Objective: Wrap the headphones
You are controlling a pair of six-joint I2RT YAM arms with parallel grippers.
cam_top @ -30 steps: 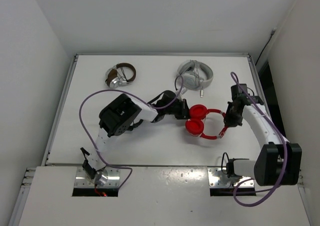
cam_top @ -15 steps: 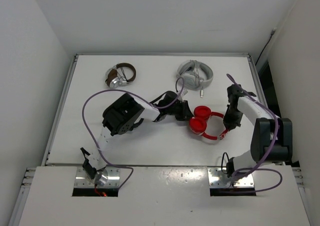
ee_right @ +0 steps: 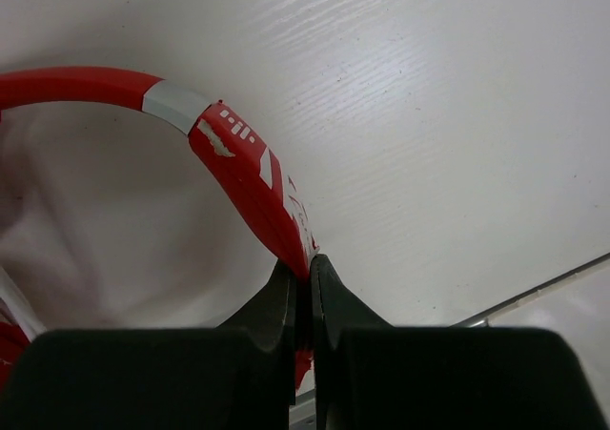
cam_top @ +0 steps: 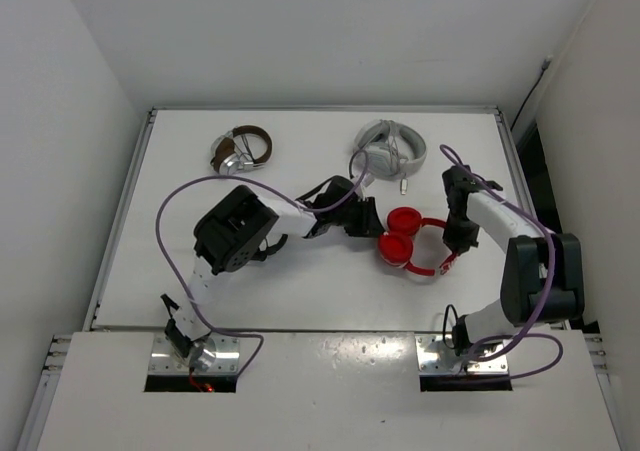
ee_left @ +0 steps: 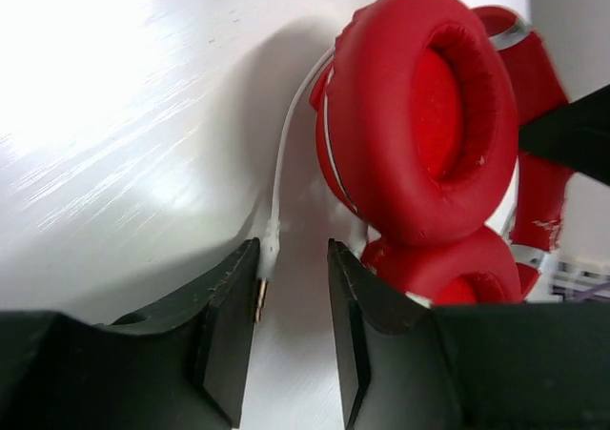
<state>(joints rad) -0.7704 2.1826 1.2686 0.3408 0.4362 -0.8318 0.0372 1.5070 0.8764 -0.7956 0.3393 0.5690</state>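
Note:
The red headphones [cam_top: 405, 238] lie mid-table with their two earcups stacked and the headband [cam_top: 443, 246] curving right. In the left wrist view the red earcups [ee_left: 419, 115] fill the upper right, and the thin white cable [ee_left: 278, 177] runs down to its gold plug tip between my jaws, against the left finger. My left gripper [ee_left: 291, 287] [cam_top: 376, 226] is open around that plug end. My right gripper [ee_right: 301, 277] [cam_top: 458, 239] is shut on the red headband [ee_right: 238, 158].
A brown and silver pair of headphones [cam_top: 240, 151] lies at the back left. A white-grey pair [cam_top: 392, 149] lies at the back middle, just behind my left wrist. The table's right edge [cam_top: 515, 161] runs close to my right arm.
My right arm has come down slightly, still holding the headband. The headphones shifted slightly right. My left gripper stayed by the earcups.

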